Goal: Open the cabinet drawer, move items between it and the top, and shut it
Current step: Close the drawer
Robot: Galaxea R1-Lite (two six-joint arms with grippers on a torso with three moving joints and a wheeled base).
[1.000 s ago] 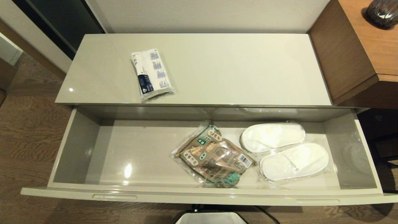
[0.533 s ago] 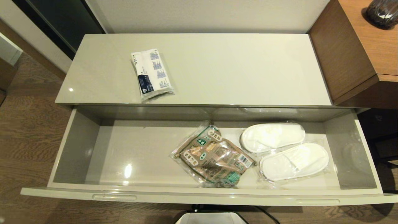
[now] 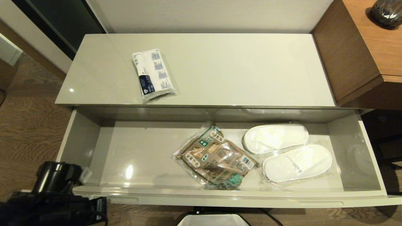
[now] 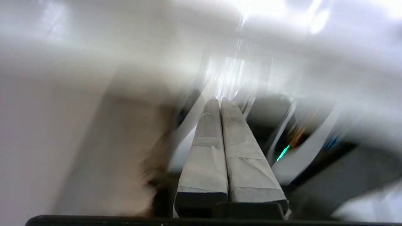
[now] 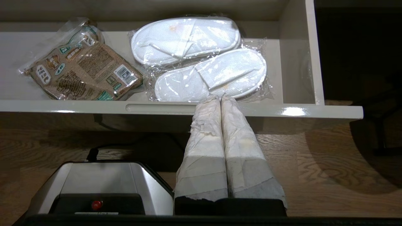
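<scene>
- The cabinet drawer (image 3: 78,141) stands pulled fully out toward us, below the top (image 3: 235,69). If it is pushed home while anything pokes above its walls, we risk jamming or crushing that item against the cabinet.
- The left arm (image 3: 53,194) sits at the near left corner of the drawer, overlapping its front rim in the head view (whether it touches, we cannot tell). A careless swing from there could knock the front panel and shove the drawer askew.
- The slippers (image 3: 287,152) lie at the right of the drawer, wrapped in clear plastic. We judge the film slippery and loose, so a pinch may catch only wrap and let the pair sag or drop.
- The brown-and-green packet (image 3: 215,158) lies just beside the slippers, wraps apparently overlapping; lifting one could drag the other.
- The white packet (image 3: 154,75) rests on the top, left of centre, near its front edge; a nudge could tip it off.
- The left gripper (image 4: 220,102) has its fingers pressed together, holding nothing.
- The right gripper (image 5: 220,99) hangs low before the drawer front, fingers likewise together and empty.
</scene>
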